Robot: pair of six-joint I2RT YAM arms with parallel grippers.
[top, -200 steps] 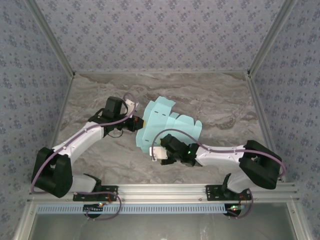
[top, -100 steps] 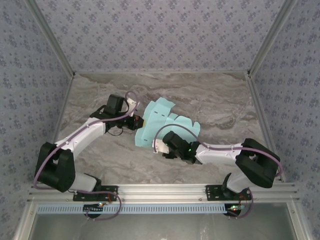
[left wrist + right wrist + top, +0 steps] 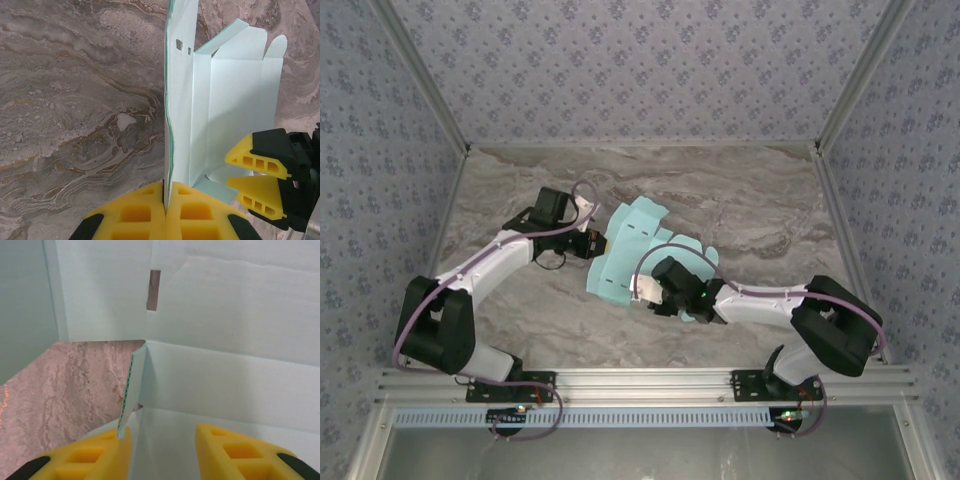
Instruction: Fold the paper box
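Step judged: side flap being set up for folding. At mid-frame of top view, paper box (image 3: 632, 245) lies part-folded on worktop (image 3: 760, 200), panels raised. Left fingers (image 3: 135, 214) are pressed fully together on card's left edge, sheet held upright. Right fingers (image 3: 235, 450) are parted, nothing gripped; loose flap edge (image 3: 131, 390) rests against inner face of one finger, lower left of wrist view. Next move calls for flap to be pinched and turned inward along crease. No brand, label or writing readable.
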